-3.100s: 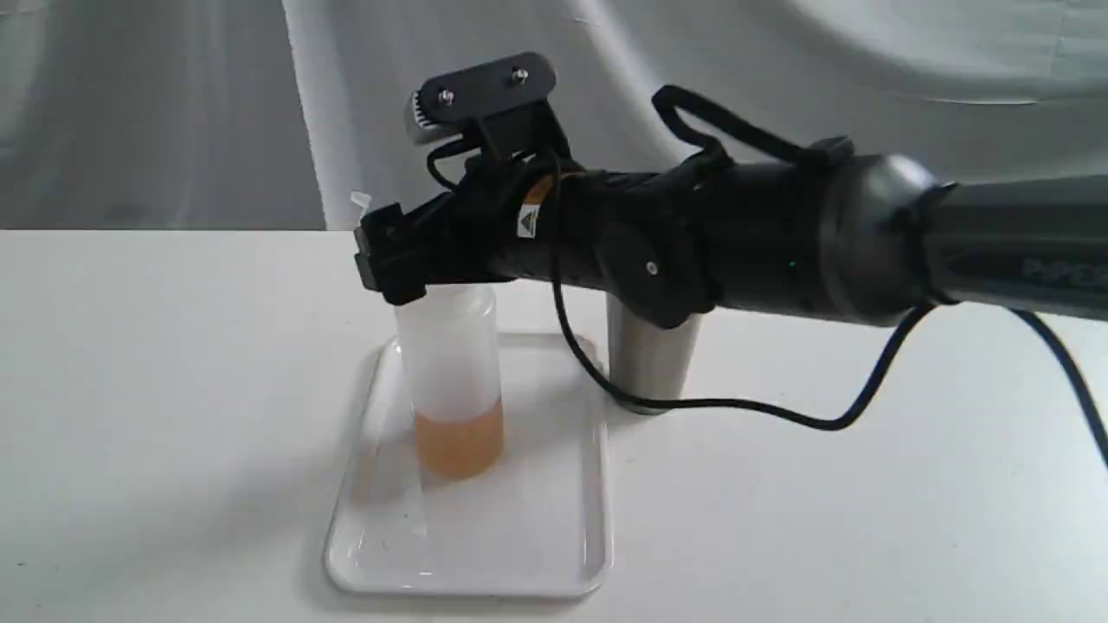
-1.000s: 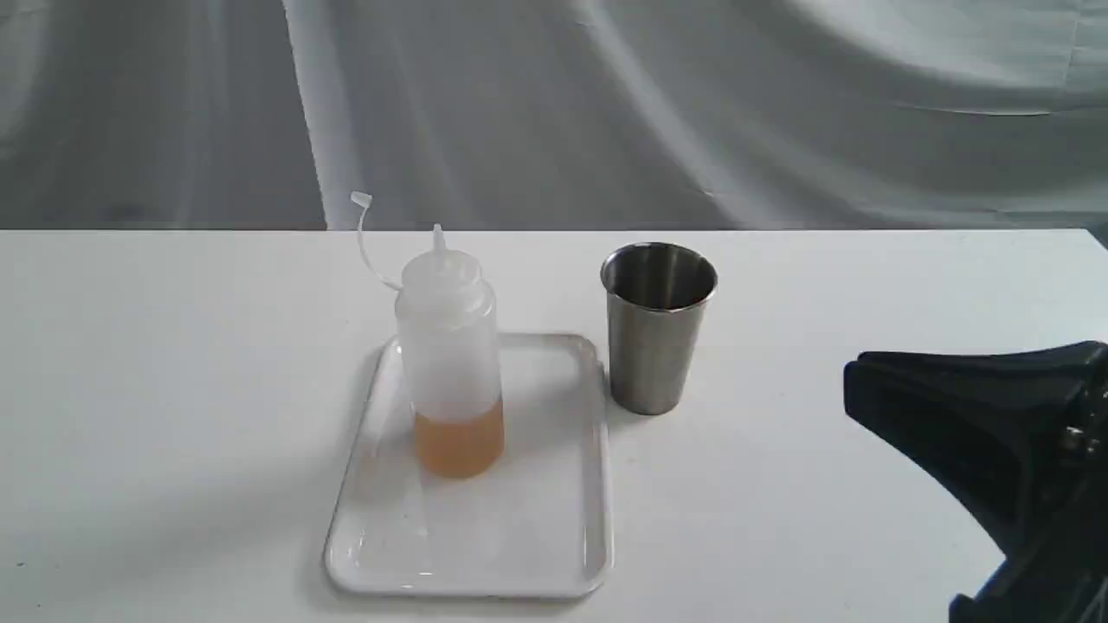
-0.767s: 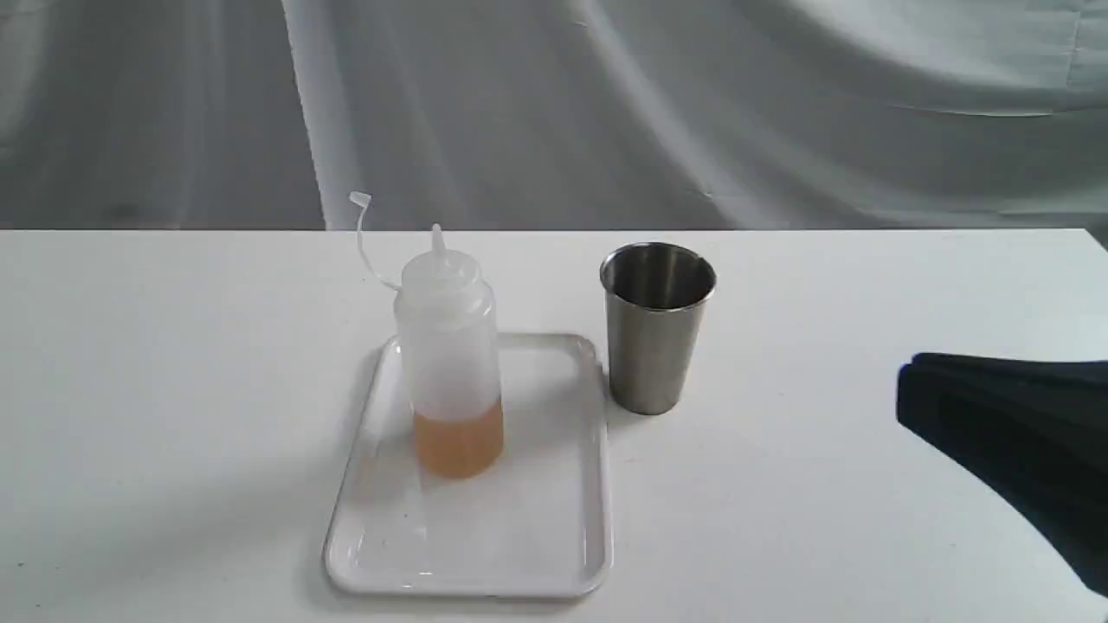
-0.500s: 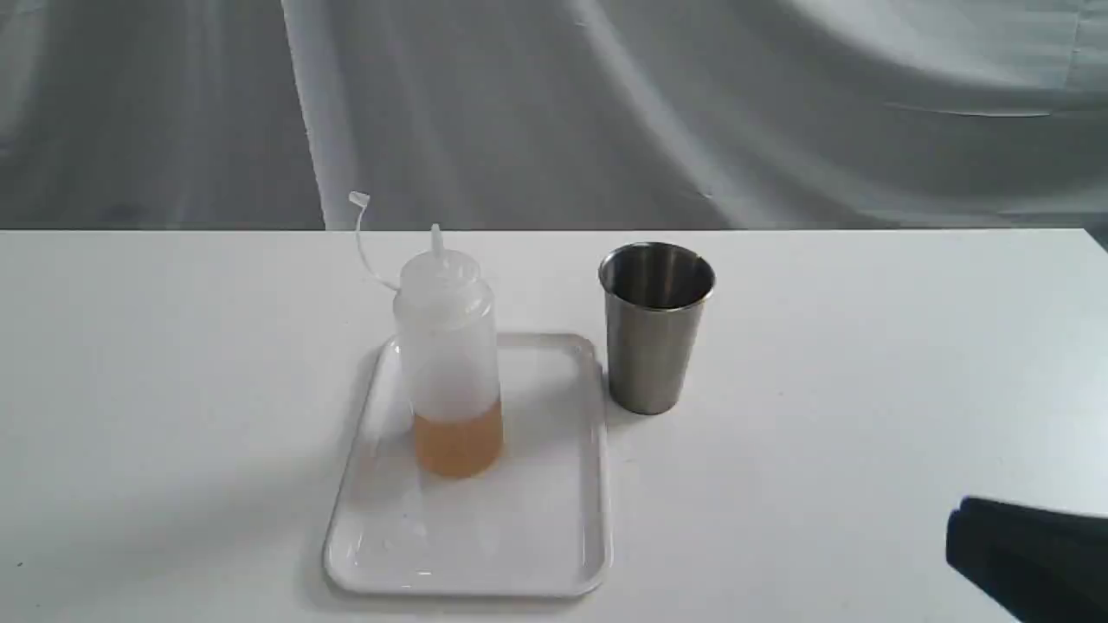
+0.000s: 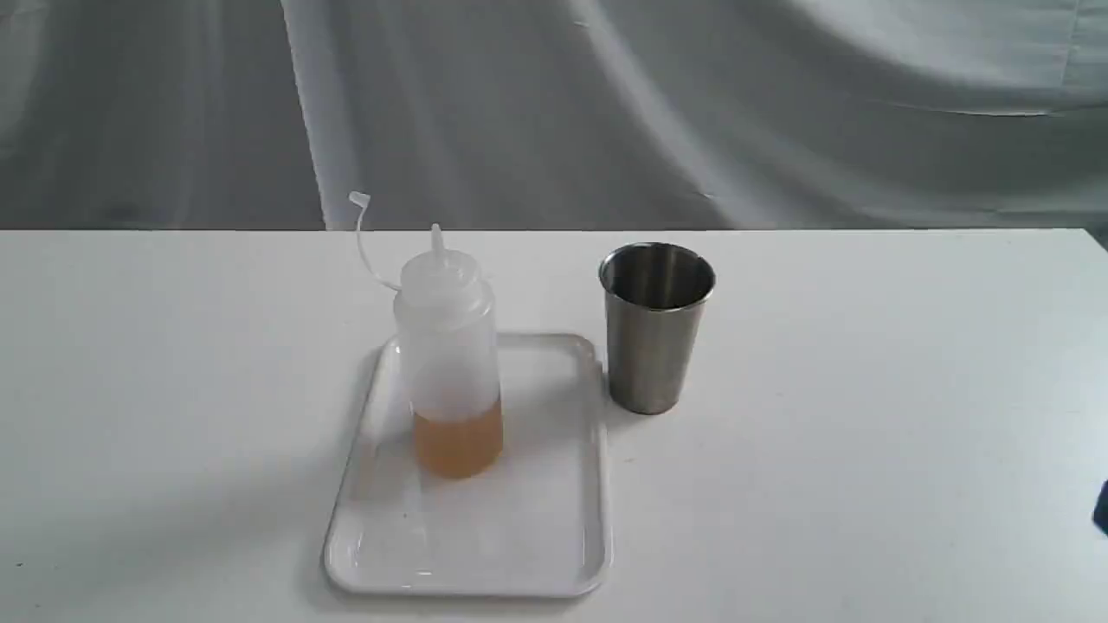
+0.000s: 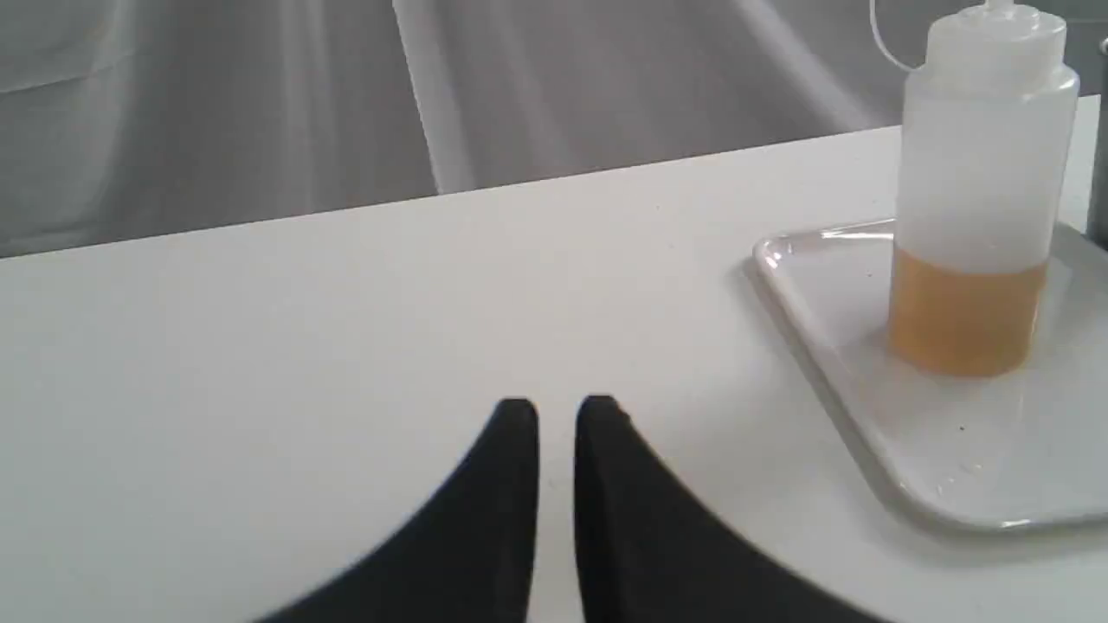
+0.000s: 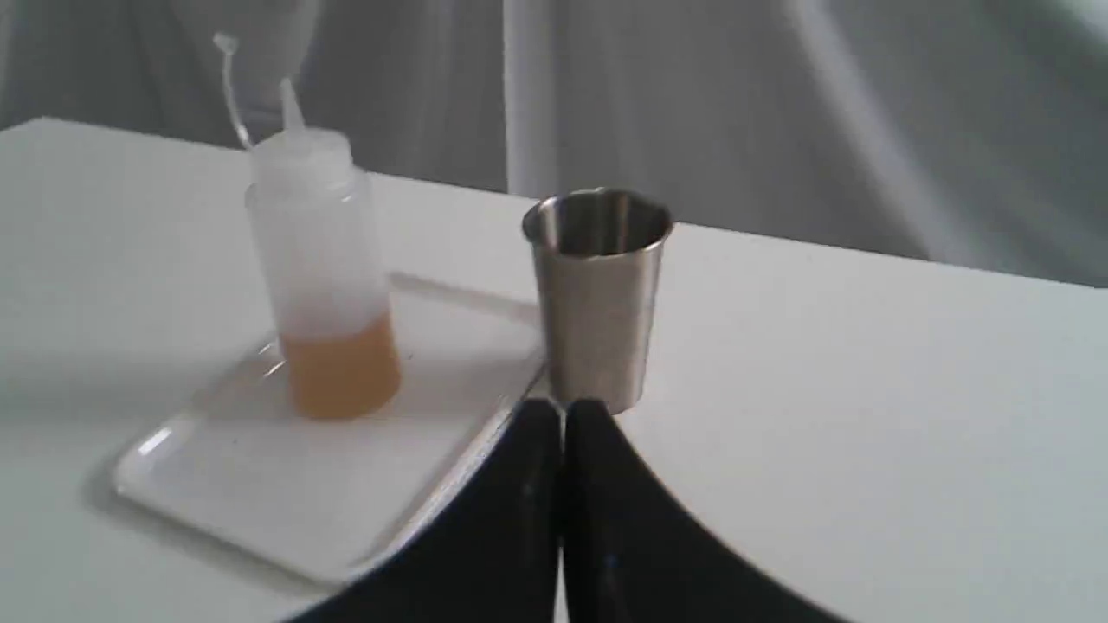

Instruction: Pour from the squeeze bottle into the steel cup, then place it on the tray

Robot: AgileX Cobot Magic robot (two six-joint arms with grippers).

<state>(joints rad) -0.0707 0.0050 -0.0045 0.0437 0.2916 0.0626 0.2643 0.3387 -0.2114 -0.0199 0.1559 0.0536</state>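
Observation:
The squeeze bottle stands upright on the white tray, amber liquid filling its lower third, cap strap curling up to its left. The steel cup stands on the table just right of the tray. In the left wrist view the bottle and tray lie well off from my left gripper, which is shut and holds nothing. My right gripper is shut and empty, hanging short of the cup, with the bottle and tray beside it.
A white table carries everything, and a grey draped cloth hangs behind it. A dark sliver of the right arm shows at the exterior view's right edge.
The right arm drew back from the bottle on the tray to the right, almost leaving the exterior view. Bottle, cup and tray stayed put.

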